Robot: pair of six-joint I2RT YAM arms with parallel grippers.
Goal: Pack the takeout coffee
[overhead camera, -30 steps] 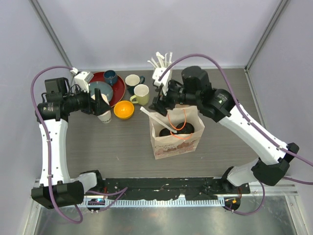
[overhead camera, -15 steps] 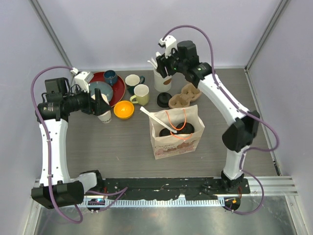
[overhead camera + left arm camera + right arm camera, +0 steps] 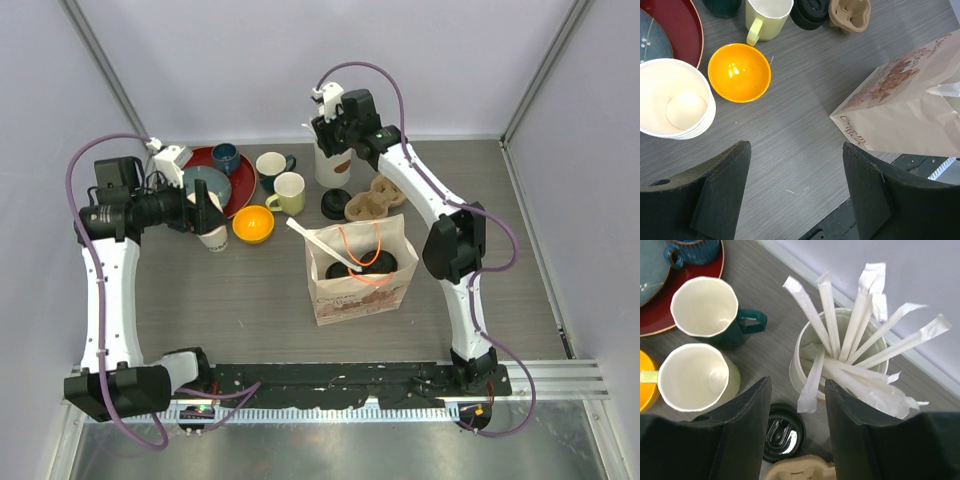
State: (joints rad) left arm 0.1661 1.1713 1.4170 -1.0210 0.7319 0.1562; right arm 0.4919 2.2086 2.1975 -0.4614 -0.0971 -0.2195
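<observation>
The takeout coffee shows as two black lids [image 3: 347, 268] [image 3: 384, 262] down inside the printed paper bag [image 3: 345, 297], from which one wrapped straw [image 3: 305, 234] sticks out. My right gripper [image 3: 335, 140] hovers over the white cup of wrapped straws [image 3: 840, 355] at the back. It is open, and the tip of one straw [image 3: 811, 385] hangs loose between its fingers [image 3: 747, 430]. My left gripper [image 3: 796, 147] is open and holds nothing. It sits above bare table, between the stack of lidless paper cups [image 3: 675, 97] and the bag [image 3: 900, 110].
A loose black lid [image 3: 782, 432] and a cardboard cup carrier [image 3: 375, 197] lie just in front of the straw cup. A dark green mug [image 3: 704, 307], a yellow mug [image 3: 695, 377], an orange bowl [image 3: 739, 72] and a red plate [image 3: 238, 182] with dishes crowd the back left.
My right arm swung from over the bag back to above the straw cup, and its jaws narrowed. The left arm stayed still.
</observation>
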